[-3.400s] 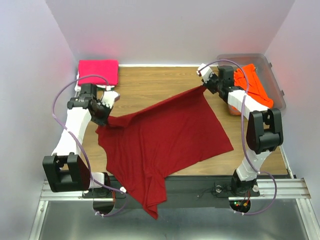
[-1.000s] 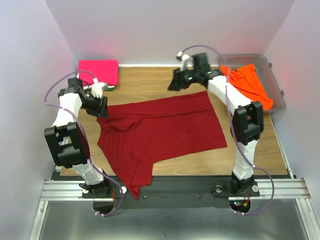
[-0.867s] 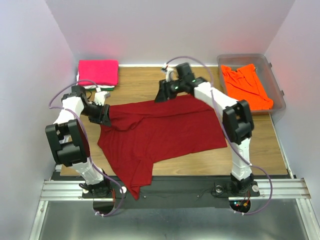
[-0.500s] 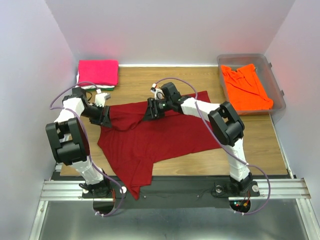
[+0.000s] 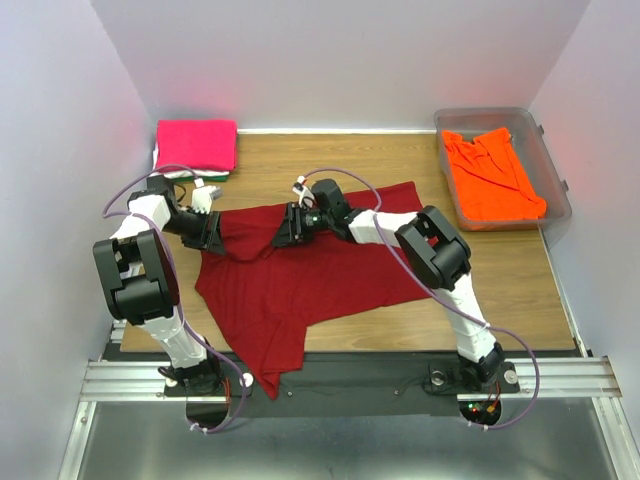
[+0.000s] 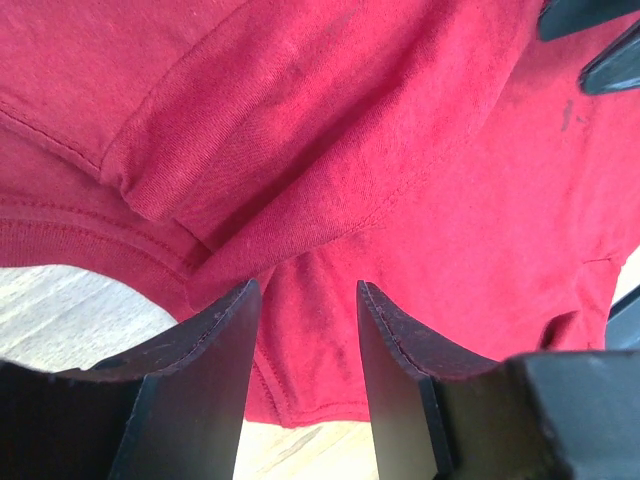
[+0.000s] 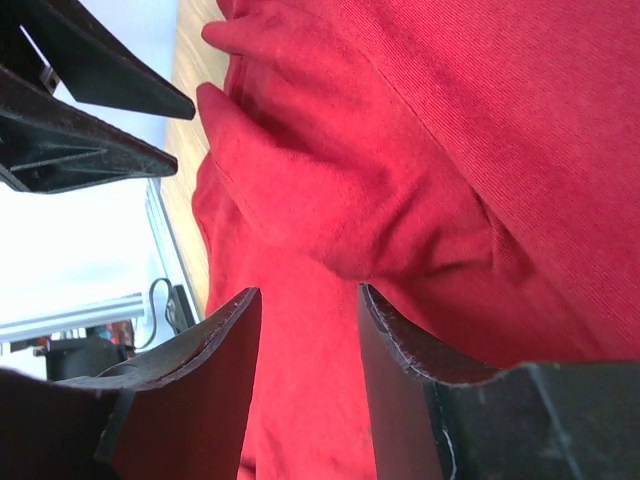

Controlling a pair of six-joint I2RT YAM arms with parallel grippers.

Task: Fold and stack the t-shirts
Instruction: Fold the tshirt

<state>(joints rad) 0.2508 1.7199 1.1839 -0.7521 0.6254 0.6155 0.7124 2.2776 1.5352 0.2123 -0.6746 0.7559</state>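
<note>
The dark red t-shirt [image 5: 330, 265] lies spread and rumpled on the wooden table, its lower end hanging over the near edge. My left gripper [image 5: 212, 232] is open, low over the shirt's left edge [image 6: 300, 180]. My right gripper [image 5: 283, 233] is open, low over a raised fold [image 7: 330, 200] near the shirt's upper middle. The two grippers face each other, a short way apart. A folded hot pink shirt [image 5: 196, 143] lies at the back left on white and green cloth [image 5: 190, 175]. The bright orange shirt [image 5: 490, 175] lies in the tub.
The clear plastic tub [image 5: 545, 140] stands at the back right. The right arm [image 5: 380, 225] stretches leftward across the shirt. Bare wood [image 5: 500, 280] shows right of the shirt and behind it. White walls close in three sides.
Both grippers let go of the stretched shirt, which now lies on the table. My right gripper has swept left from the back right to the shirt's upper middle. My left gripper has hardly moved.
</note>
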